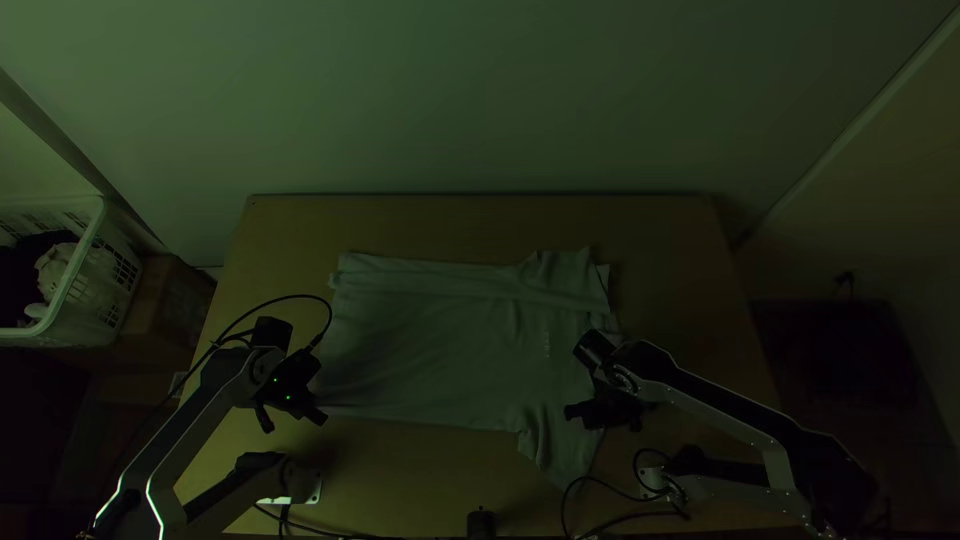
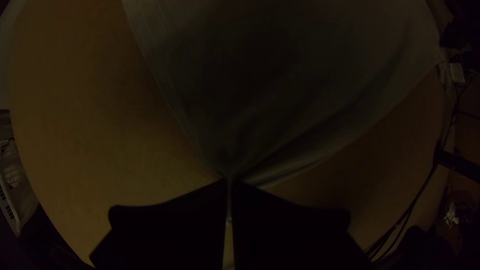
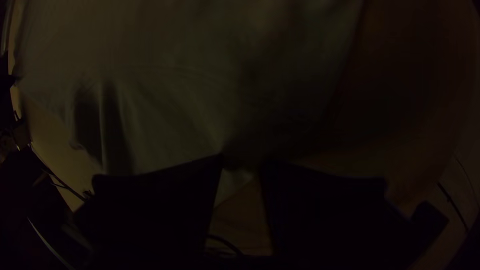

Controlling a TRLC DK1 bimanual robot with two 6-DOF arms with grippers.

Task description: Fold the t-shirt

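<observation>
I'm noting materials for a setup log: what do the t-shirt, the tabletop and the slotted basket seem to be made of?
T-shirt: thin, matte fabric, perhaps cotton; it lies in soft wrinkles without shine.
Tabletop: wood or wood-look board, smooth, judging by its even tan face.
Basket: probably moulded white plastic, given the stiff walls with regular slots.
</observation>
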